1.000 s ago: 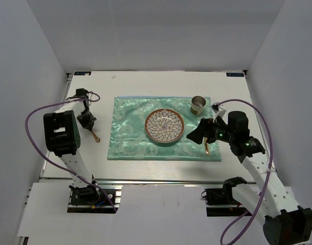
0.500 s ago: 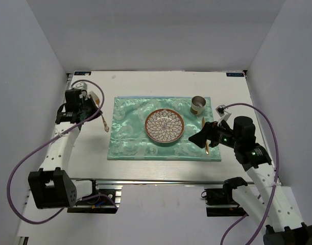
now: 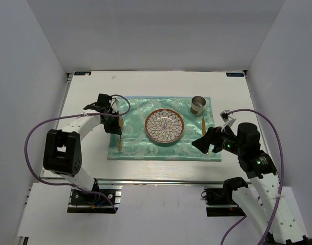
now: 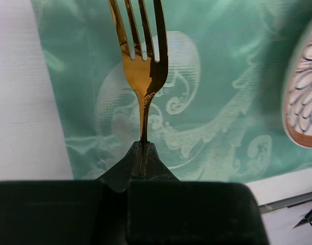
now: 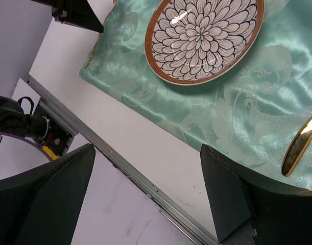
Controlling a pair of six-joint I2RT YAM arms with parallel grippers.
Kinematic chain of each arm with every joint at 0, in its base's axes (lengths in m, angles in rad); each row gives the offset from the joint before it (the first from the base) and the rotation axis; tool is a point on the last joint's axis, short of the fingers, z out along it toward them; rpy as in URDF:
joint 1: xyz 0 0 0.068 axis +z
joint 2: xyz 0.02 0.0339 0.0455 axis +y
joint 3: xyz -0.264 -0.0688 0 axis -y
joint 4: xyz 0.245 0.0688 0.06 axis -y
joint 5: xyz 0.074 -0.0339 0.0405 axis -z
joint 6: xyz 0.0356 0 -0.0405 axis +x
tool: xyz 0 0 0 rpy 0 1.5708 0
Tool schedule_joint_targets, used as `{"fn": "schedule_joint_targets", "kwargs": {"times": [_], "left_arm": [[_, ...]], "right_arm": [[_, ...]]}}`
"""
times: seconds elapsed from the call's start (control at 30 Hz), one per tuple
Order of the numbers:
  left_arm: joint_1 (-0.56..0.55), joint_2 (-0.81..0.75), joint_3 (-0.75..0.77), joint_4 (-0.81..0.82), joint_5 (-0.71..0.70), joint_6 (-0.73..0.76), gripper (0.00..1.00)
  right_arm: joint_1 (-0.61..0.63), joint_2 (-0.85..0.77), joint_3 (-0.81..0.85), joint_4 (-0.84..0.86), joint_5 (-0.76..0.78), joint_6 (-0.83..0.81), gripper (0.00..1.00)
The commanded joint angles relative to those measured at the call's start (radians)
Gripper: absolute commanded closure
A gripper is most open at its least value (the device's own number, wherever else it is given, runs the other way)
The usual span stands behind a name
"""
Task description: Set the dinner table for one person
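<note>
The white dinner table (image 3: 145, 84) carries a green patterned cloth (image 3: 140, 143). On the cloth are a flower-patterned plate (image 3: 165, 125), a metal cup (image 3: 198, 105) and a gold utensil (image 3: 205, 133) right of the plate. My left gripper (image 3: 116, 127) is shut on the handle of a gold fork (image 3: 119, 143) over the cloth's left part, left of the plate. In the left wrist view the fork (image 4: 143, 56) points away from the closed jaws, above the cloth (image 4: 212, 76). My right gripper (image 3: 199, 144) is open and empty near the cloth's front right; the right wrist view shows the plate (image 5: 204, 38) and utensil (image 5: 300, 145).
White walls enclose the table on three sides. A metal rail (image 5: 120, 163) runs along the table's front edge. Purple cables loop from both arms. The plate's rim (image 4: 304, 97) shows at the right edge of the left wrist view.
My left arm has swung from the table's left edge to over the cloth's left part, carrying the fork. My right gripper has drawn back a little toward the front right.
</note>
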Motion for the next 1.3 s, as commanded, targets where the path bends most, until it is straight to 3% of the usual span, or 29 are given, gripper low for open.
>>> {"fn": "schedule_joint_targets", "kwargs": {"times": [0.0,0.2,0.47,1.27], "left_arm": [[0.000,-0.008,0.041,-0.011,-0.044,0.000,1.00],[-0.009,0.064,0.063,-0.031,-0.027,0.014,1.00],[-0.052,0.167,0.149,-0.092,-0.121,0.011,1.00],[-0.070,0.238,0.169,-0.107,-0.129,0.022,1.00]], "right_arm": [[0.001,-0.017,0.015,-0.021,0.019,-0.012,0.11],[0.001,-0.029,-0.004,-0.021,0.009,-0.012,0.11],[0.001,-0.037,-0.002,-0.038,0.012,-0.026,0.11],[-0.002,-0.055,-0.007,-0.062,0.018,-0.051,0.11]]}}
